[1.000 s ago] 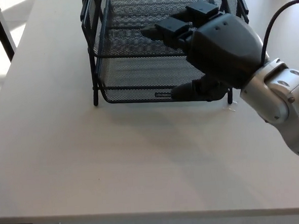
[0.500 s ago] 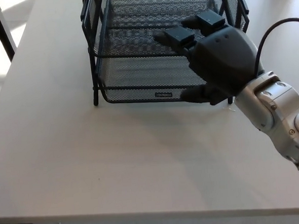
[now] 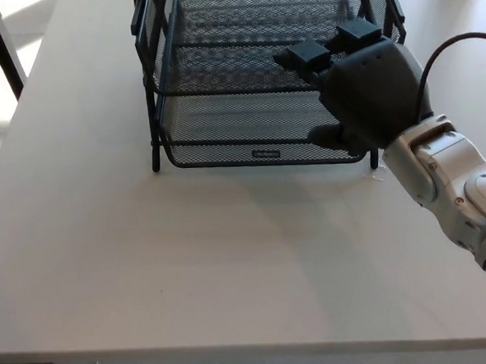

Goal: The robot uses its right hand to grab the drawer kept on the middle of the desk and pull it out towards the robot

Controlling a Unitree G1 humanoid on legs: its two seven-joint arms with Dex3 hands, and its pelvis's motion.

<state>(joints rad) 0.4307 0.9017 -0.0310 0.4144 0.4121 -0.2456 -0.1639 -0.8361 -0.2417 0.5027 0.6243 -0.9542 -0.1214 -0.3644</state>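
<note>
Pale desk holds one mesh drawer; one right hand, fingers spread, grips nothing.

Black wire-mesh drawer rack sits on wide pale flat desk, at far middle. Two trays in rack: upper tray above, lower drawer tray under it. Robot's black right hand at rack's front right corner, fingers over upper tray's front edge, thumb down by lower drawer's front rim. Silver-white forearm right of rack, nearer than it. Bare desk in front of rack.
</note>
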